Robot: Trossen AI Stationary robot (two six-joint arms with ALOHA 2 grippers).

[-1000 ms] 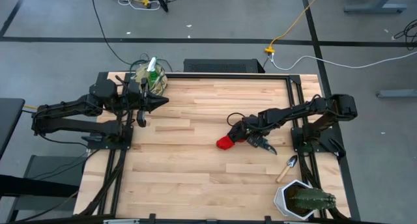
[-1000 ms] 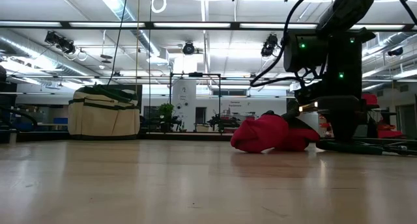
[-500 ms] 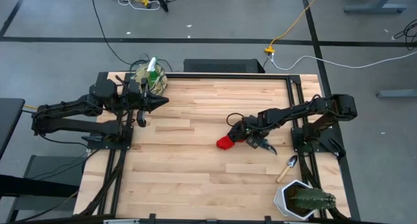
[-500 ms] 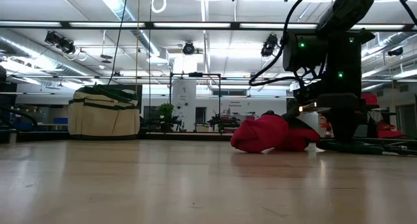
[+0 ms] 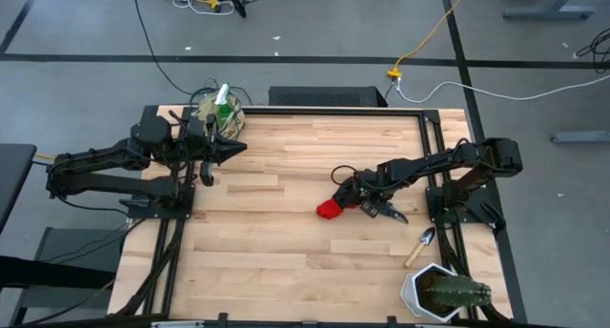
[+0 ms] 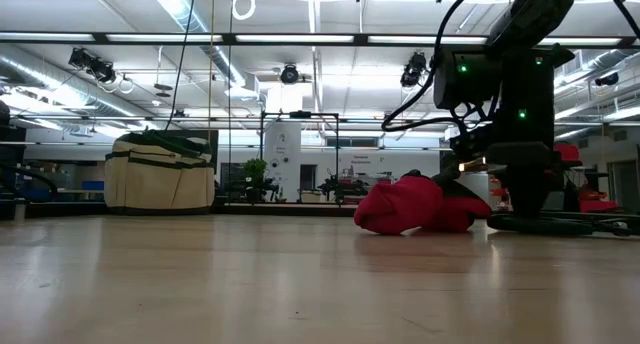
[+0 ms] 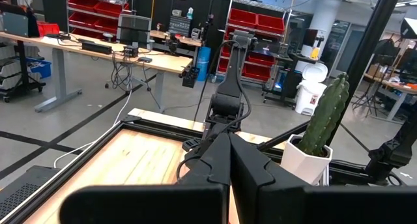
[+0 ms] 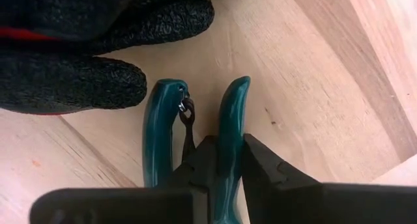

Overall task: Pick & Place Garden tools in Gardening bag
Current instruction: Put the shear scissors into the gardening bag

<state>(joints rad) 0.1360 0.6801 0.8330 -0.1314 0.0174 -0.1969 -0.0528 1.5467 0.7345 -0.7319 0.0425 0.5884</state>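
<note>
High view: the bag [image 5: 216,113] sits at the table's [image 5: 286,252] upper left corner, a green bottle [image 5: 223,95] standing in it; the left gripper [image 5: 238,147] hangs just below it, fingers together and empty; right of centre the right gripper [image 5: 370,206] lies low beside the glove [image 5: 330,209]; a trowel [image 5: 420,246] lies lower right, above the cactus pot [image 5: 440,293] in the corner.

Low view: bag [image 6: 160,171] at left in the distance; glove [image 6: 415,204] right of centre on the wood, the right arm [image 6: 510,94] standing over it.

Left wrist view: the fingers [image 7: 225,160] meet, holding nothing; the cactus pot [image 7: 313,155] stands at right.

Right wrist view: the right gripper [image 8: 218,162] is clamped on one teal handle of the shears [image 8: 231,129]; the other handle stands free beside it; the glove [image 8: 85,48] fills the upper left, its black fingers just beside the shears.
</note>
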